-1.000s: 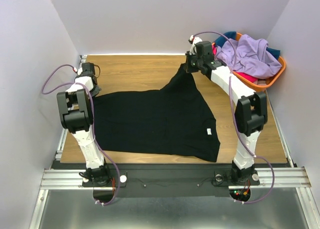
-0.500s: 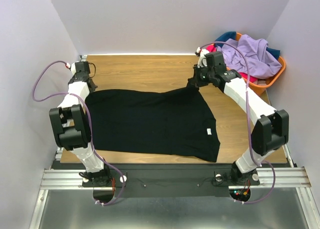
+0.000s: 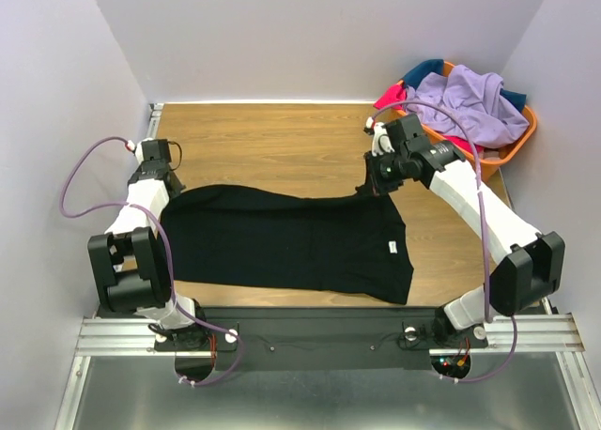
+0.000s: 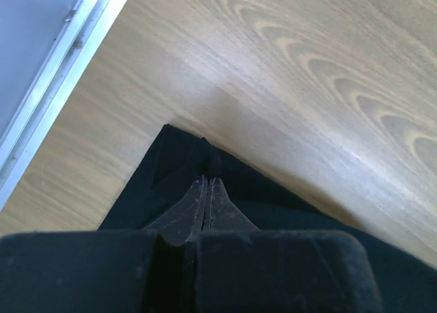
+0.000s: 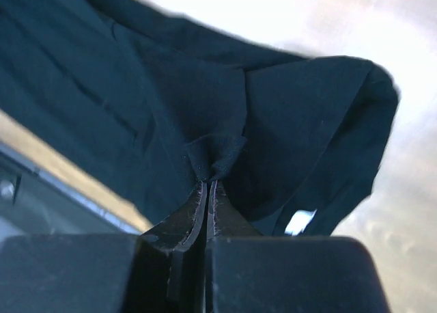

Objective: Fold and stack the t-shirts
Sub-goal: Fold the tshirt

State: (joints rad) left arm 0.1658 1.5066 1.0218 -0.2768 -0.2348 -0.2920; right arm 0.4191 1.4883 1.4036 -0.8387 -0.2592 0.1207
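The black t-shirt is spread over the near half of the counter, with its white label toward the right side. Its far left corner is pinched by the left pincer, whose jaws are closed flat on the hem, raised above the wood. The far right corner is gripped by the right pincer, which is closed on a small bunched fold of cloth (some fabric droops loose beside it). The far edge is thus held stretched between both pincers, apparently so that it can be carried as one line toward the near edge and a clean half-fold made. The remaining t-shirts are heaped in the orange basket at the far right, not yet folded, so the task is judged to be at an early stage.
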